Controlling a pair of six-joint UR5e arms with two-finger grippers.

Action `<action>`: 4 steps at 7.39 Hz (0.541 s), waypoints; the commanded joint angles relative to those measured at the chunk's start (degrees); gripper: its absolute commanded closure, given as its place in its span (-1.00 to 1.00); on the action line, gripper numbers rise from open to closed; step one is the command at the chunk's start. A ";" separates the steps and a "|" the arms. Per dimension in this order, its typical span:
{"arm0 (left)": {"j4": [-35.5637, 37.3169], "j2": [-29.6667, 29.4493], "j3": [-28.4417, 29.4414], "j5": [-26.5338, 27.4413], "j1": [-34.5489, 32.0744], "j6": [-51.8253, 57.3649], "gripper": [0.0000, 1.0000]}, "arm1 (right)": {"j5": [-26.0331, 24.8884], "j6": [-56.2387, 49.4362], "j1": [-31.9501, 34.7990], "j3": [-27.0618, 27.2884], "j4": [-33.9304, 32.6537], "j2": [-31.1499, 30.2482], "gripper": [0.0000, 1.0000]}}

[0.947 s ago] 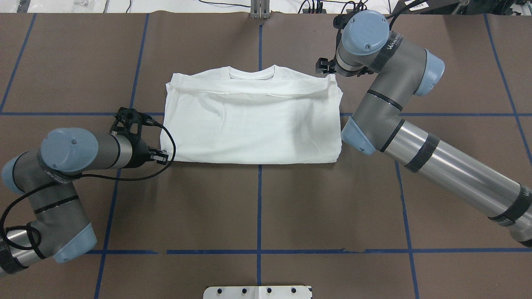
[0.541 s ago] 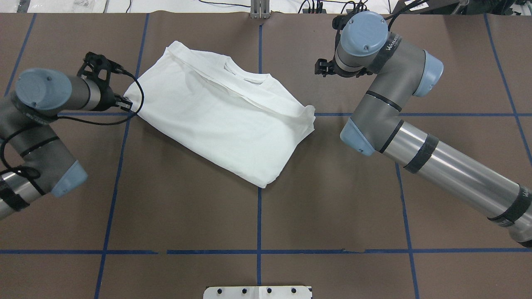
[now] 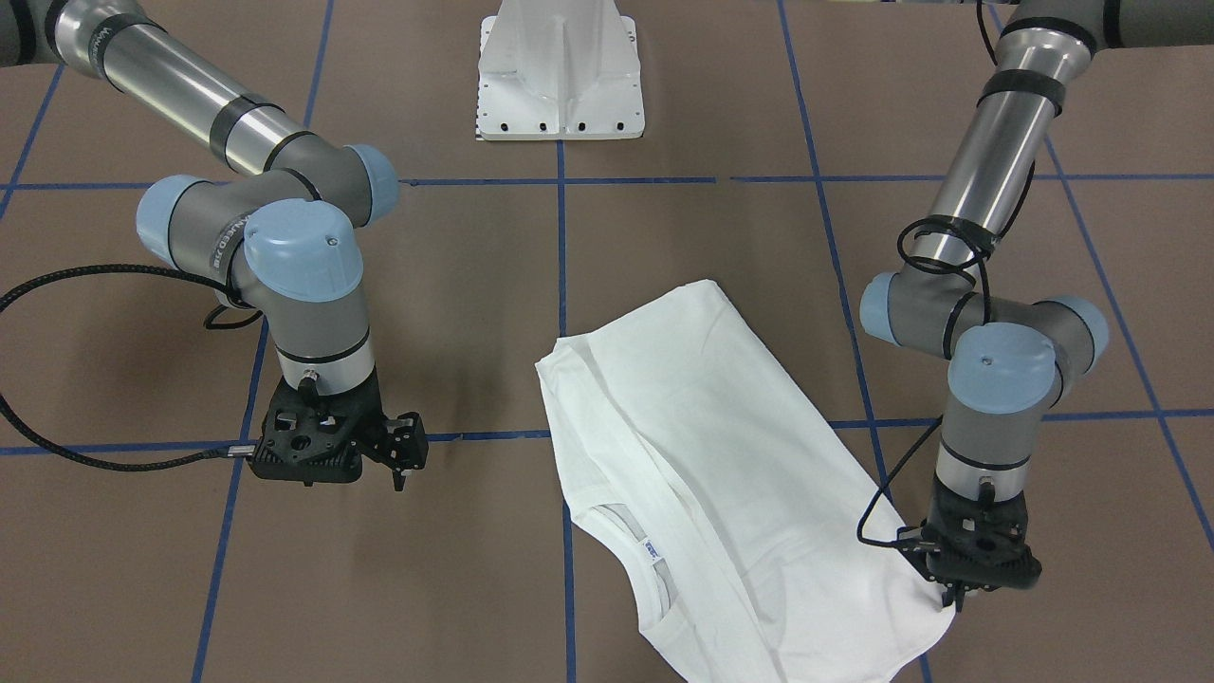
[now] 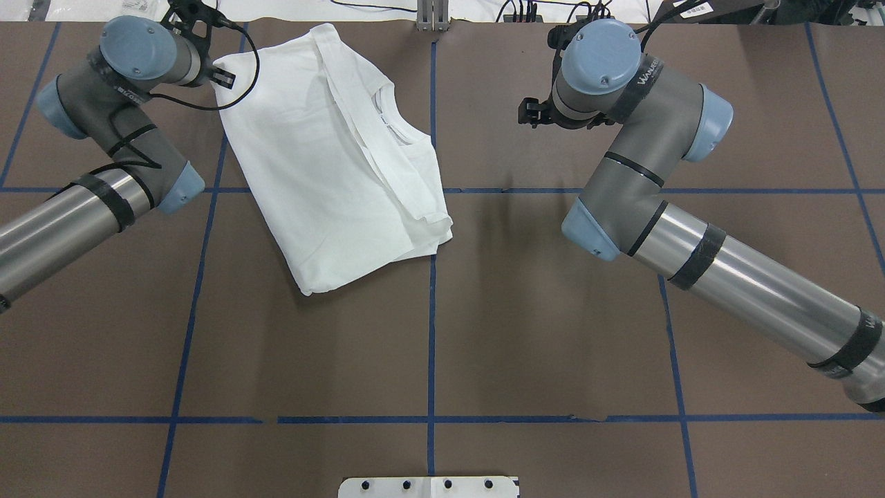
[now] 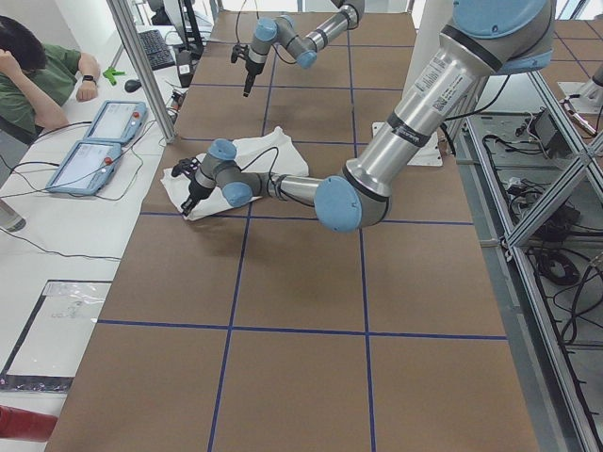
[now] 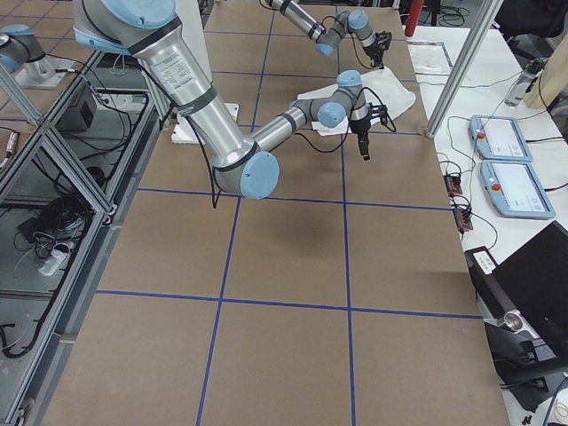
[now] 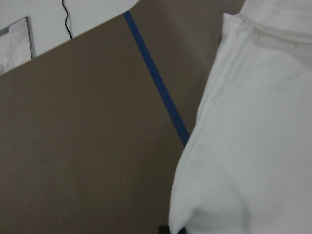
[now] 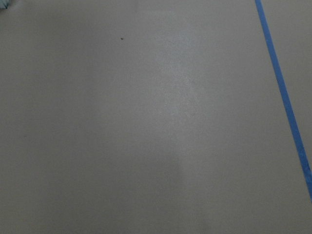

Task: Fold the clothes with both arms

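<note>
White cotton shirt [image 4: 332,159], part-folded, lies askew near the surface's [image 4: 553,332] far edge, toward the robot's left. Left claw [image 3: 952,597] pinches one corner of it. Right claw [image 3: 406,460] hangs well apart, empty (whether wide or narrow we cannot tell). We judge the cloth light, limp and prone to sliding; take hold at corners.

The table [image 4: 553,332] is viewed steeply from one long side and from the opposite one, the white base [image 4: 429,486] lying at 6 o'clock and 12 o'clock respectively, its ends are covered from afar, and the wrist cameras are held close, the shirt [image 4: 332,159] being shared by all but the right one.
</note>
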 commanded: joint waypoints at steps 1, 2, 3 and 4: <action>-5.89 -0.20 1.48 -0.48 -0.37 0.17 -0.99 | -0.40 4.59 -1.59 -0.25 2.05 0.50 -1.00; -6.53 0.95 -1.05 -5.53 -1.51 0.26 -1.00 | -0.49 7.84 -1.95 -0.86 2.06 1.63 -1.00; -6.80 5.22 -6.65 -9.58 -2.21 0.17 -1.00 | -1.97 13.18 -2.74 -3.13 1.98 5.03 -1.00; -6.80 7.96 -11.40 -9.80 -2.31 0.00 -1.00 | -4.42 18.11 -3.96 -7.76 2.06 9.77 -0.99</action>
